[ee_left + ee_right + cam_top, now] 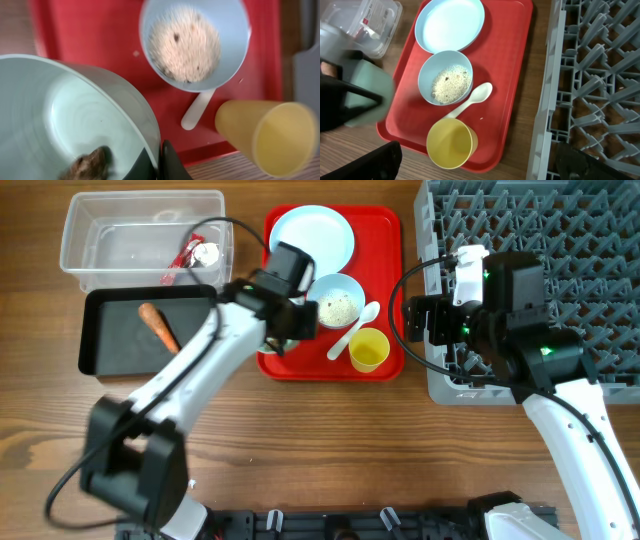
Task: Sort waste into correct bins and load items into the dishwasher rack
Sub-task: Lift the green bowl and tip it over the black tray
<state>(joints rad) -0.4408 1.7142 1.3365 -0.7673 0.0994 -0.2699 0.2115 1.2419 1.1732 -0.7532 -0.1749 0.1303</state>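
Left end effector (156, 162) is clamped on the rim of the pale blue bowl (60, 110) at lower left of the left wrist view, brown lump (89, 162) inside. Judged light, rigid, smooth plastic; a rim hold may slip. Beyond it, the rice bowl (195, 40) stands on the red tray (90, 35) on a wooden worktop (330, 450). Right end effector (420, 318) has its jaws apart.

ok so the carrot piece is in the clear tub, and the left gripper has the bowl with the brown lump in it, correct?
Not quite. The overhead view shows the carrot piece lying in the black tray, not the clear tub. The rest holds: in the left wrist view the left gripper is shut on the rim of the bowl with the brown lump in it.
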